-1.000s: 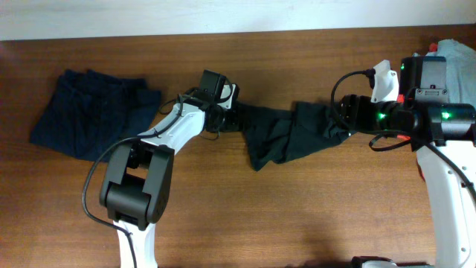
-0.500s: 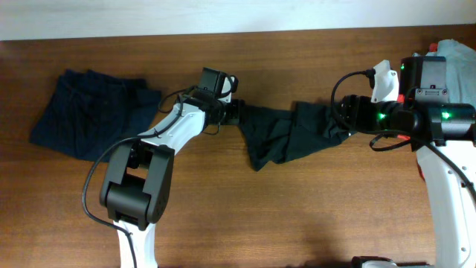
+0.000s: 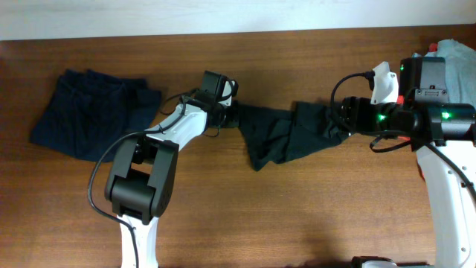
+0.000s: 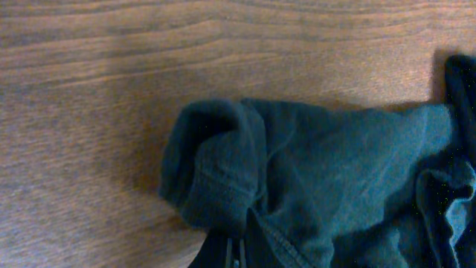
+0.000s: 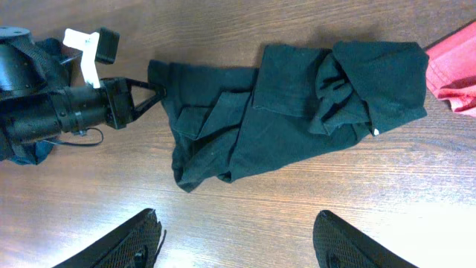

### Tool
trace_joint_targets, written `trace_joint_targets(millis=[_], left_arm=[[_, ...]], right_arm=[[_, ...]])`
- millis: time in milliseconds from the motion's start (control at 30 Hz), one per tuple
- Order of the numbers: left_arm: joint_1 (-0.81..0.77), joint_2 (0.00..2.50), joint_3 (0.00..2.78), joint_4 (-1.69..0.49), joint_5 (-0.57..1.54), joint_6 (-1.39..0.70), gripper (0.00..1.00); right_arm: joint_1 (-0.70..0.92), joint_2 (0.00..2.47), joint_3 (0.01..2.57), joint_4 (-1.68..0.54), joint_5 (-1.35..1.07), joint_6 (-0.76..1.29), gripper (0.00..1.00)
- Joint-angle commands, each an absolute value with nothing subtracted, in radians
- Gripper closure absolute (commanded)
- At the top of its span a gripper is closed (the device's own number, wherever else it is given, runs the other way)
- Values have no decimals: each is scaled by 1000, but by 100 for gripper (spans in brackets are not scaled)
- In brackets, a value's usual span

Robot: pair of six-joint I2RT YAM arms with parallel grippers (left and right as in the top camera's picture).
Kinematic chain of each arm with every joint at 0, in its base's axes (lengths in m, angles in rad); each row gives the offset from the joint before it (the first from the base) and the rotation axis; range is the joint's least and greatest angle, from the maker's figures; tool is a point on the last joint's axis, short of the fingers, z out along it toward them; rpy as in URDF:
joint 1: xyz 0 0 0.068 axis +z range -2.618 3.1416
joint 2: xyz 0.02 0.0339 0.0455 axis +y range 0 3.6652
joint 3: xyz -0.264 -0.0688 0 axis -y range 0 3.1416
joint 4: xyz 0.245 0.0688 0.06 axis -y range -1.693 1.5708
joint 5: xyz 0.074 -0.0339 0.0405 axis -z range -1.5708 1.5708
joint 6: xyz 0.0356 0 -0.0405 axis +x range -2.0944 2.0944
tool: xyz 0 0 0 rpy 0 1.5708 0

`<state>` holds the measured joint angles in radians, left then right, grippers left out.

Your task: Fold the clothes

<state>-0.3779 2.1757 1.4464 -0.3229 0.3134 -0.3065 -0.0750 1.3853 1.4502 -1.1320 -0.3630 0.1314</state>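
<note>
While pinching the left corner of the crumpled dark-green cotton garment [image 3: 286,134], draw the left tool [image 3: 233,113] low and straight along the brown wood-grain counter [image 3: 297,216], to spread the bunched cloth flat instead of dragging it in a lump.

Far left: folded navy-blue garment [image 3: 93,112], flat and roughly square, softly creased, apparently finished; leave alone.

Left tool pressed together on a hemmed corner, judging by the left wrist view, with a stitched seam and a rolled edge running down into the fingers at the bottom of that view.

Centre: dark-green garment lying on the counter between both arms; matte, soft weave, thick folds heaped at its right end, a thinner flap trailing toward the front. Before any fold, flatten: take the right end opposite the left pinch, then pull apart evenly.

Right tool [image 5: 236,219] spread wide, gripping nothing, hovering above the garment.

Far right: pale grey-blue cloth [image 3: 457,50] at the counter's edge, red cloth [image 5: 454,71] just beside the dark garment; avoid snagging either.
</note>
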Motion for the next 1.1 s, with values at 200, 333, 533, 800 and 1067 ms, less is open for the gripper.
trace_joint_targets(millis=[200,333,533,800,1067], left_arm=[[-255,1991,1677,-681,306,-172,100],[-242,1877,1735,-780,211,-105,99],[-242,1776,1736,-846,152,-57,99],[-268,1629,1799,-865,242,-50,99],[-408,1539,1985,-807,319,15,100]], right_arm=[[-72,1394,1457,-1129,-345,127,28],[-72,1410,1457,-1122,-347,117,39],[-27,1488,1456,-1111,-366,81,54],[62,1619,1456,-1033,-381,82,60],[59,1616,1456,-1028,-384,82,60]])
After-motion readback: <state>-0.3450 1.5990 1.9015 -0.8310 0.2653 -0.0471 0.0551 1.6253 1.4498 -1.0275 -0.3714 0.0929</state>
